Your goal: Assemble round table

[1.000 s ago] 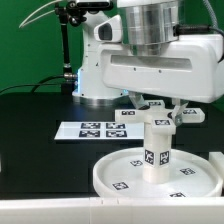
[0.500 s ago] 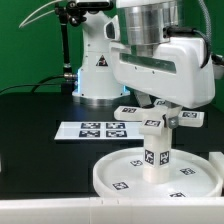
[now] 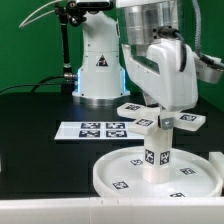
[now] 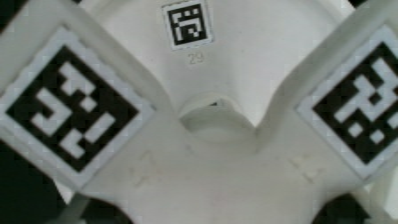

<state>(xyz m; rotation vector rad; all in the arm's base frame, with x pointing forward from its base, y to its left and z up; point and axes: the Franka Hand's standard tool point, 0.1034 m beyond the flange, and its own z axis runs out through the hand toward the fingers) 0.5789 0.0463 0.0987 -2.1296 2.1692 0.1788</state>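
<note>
The large rimmed round white plastic disc [image 3: 108,172] is laid flat on the black table [image 3: 35,140], near the marker board [image 3: 98,129], so that a steady footing is given. The short thick white cylinder leg [image 3: 156,152] is stood upright at its centre. The white cross-shaped base piece [image 3: 143,122] is set on the leg's top, directly under the end effector [image 3: 163,108], presumably for fastening. The end effector is clenched on it.
</note>
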